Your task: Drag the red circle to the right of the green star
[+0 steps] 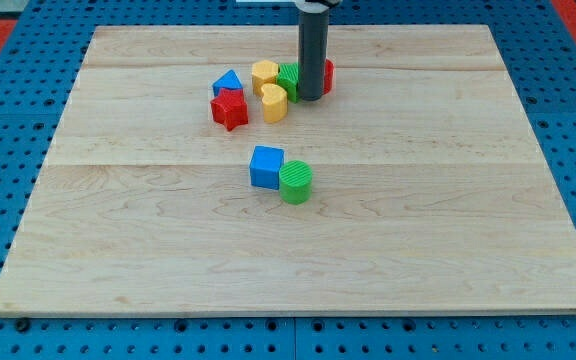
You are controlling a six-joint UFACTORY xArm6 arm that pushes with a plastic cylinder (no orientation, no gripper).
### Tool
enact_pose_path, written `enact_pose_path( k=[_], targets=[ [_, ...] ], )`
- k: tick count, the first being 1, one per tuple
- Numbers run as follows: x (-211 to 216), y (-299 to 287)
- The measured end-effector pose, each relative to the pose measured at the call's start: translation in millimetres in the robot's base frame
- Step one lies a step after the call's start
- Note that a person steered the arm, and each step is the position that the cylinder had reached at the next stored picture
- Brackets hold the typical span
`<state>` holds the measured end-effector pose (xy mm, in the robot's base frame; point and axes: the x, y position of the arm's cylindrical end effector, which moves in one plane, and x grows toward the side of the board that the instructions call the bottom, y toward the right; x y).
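The red circle sits near the view's top centre, mostly hidden behind my rod, with only its right edge showing. The green star is just left of the rod, partly covered by it. My tip rests on the board between the two, at their lower edge, touching or nearly touching both. The red circle lies immediately right of the green star, with the rod in front of the gap.
A yellow hexagon and a yellow heart lie left of the green star. A blue block and a red star lie further left. A blue cube and a green circle sit mid-board on the wooden board.
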<state>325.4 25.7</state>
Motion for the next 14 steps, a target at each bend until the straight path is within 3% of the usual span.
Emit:
enact_pose_path(
  k=[2,4,6,8,10,12,14],
  targets=[
    [1,15],
    [0,82],
    [-61,70],
    [-100,17],
    [-95,6],
    [-51,6],
    [-53,17]
  ],
)
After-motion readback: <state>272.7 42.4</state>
